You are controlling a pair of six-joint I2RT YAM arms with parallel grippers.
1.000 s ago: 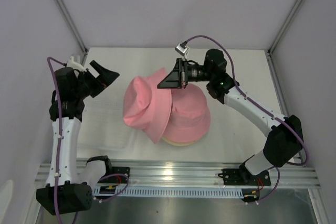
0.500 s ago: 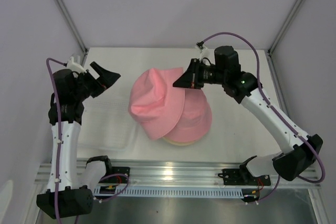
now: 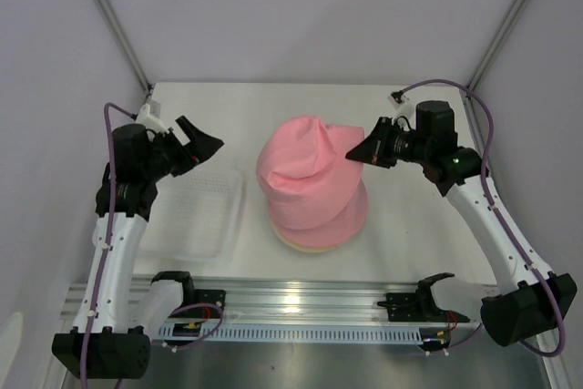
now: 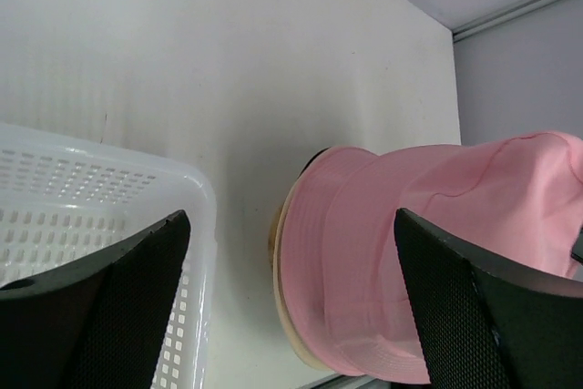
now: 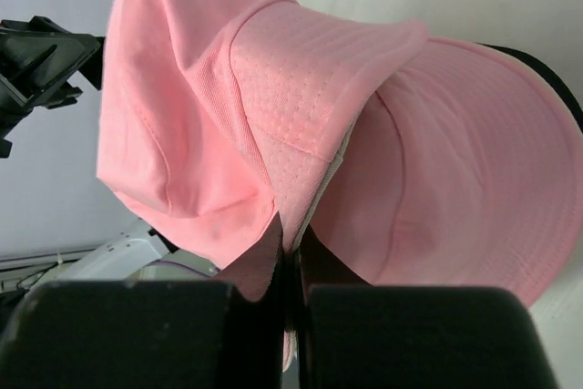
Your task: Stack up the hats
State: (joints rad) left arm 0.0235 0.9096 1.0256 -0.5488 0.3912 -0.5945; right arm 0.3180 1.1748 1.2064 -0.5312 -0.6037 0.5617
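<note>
Bench, top view: white, walled in; hat stack sits mid-bench, basket to its left.
Stack: top pink hat draped crooked over lower pink hat, beige hat under both.
Right gripper, right wrist view: clenched on top pink hat's brim, likely to tug it square.
Left gripper, left wrist view: released, wide, by basket, apart from stack.

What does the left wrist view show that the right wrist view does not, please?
Only the left wrist view shows the white plastic basket beside the stack. Only the right wrist view shows the right fingers pinched shut on the brim of the upper pink hat. Both show that hat draped over the lower pink hat.
</note>
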